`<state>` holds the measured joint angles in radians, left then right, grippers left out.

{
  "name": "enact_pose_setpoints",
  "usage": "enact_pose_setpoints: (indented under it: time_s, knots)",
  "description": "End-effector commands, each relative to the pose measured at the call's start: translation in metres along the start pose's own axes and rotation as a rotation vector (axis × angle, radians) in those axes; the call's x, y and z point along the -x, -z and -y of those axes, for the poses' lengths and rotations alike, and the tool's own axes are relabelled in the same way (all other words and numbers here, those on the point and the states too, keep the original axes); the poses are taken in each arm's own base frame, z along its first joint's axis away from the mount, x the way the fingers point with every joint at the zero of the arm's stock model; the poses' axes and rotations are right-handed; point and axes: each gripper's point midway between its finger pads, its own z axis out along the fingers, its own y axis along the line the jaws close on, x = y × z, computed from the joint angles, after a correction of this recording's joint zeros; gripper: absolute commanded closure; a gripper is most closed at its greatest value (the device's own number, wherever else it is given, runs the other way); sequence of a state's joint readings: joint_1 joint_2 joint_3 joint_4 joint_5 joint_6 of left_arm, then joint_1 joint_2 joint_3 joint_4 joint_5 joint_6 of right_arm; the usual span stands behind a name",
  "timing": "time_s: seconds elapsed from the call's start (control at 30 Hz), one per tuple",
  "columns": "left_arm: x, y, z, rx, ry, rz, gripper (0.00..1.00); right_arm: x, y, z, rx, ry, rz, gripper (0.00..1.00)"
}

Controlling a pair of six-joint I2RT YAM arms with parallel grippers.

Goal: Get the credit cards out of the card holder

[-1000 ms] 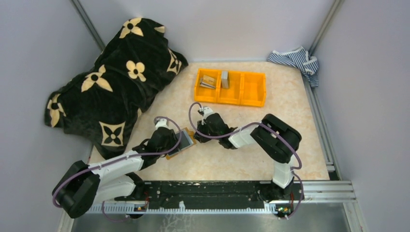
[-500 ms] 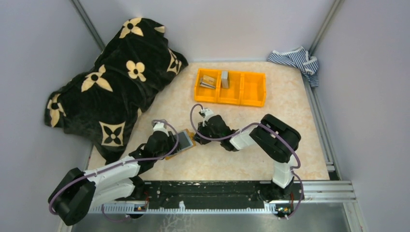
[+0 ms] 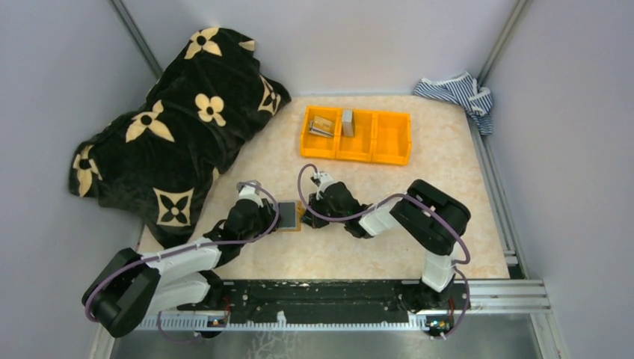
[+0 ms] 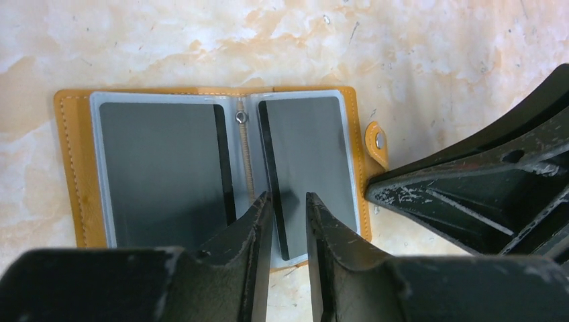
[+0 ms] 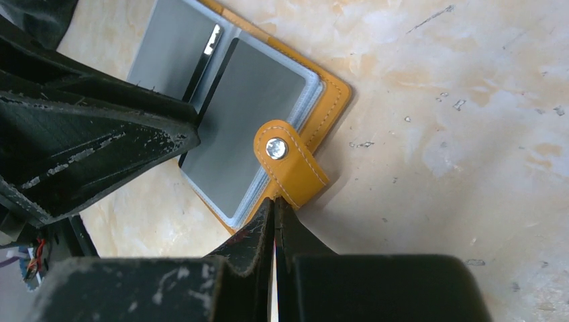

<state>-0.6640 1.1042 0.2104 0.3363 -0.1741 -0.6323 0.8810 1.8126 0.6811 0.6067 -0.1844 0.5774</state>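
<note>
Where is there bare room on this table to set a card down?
Bare table: the right side, between orange bin and side rail; also the near strip between card holder and base rail. Crowded: the centre, where left claw and right claw meet at the card holder.

One camera looks down from above; both wrist cameras, facing roughly the same way, closely share the open orange-tan card holder (image 4: pixel 70 168).
</note>
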Motion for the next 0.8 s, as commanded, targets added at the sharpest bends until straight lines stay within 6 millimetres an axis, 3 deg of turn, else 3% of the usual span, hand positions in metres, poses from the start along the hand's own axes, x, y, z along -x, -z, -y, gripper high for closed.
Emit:
enact_pose_setpoints:
  time_s: [0.0,0.1,0.4,0.53,0.77]
  knots:
    - [0.009,0.000,0.014,-0.086,0.012,0.026,0.70,-0.002,0.007,-0.012,0.024,-0.001,0.001,1.00]
    - [0.005,0.000,0.011,-0.094,0.015,0.014,0.71,0.005,0.013,-0.017,0.019,0.009,0.007,1.00]
    - [-0.012,-0.008,-0.001,-0.087,0.042,-0.046,0.70,0.054,0.034,-0.031,-0.038,0.097,0.101,1.00]
    - [-0.019,-0.010,0.009,-0.132,0.051,-0.093,0.71,0.065,0.038,-0.032,-0.052,0.109,0.125,1.00]
    - [-0.013,-0.011,0.039,-0.237,0.051,-0.097,0.71,0.082,0.035,-0.032,-0.047,0.105,0.163,1.00]
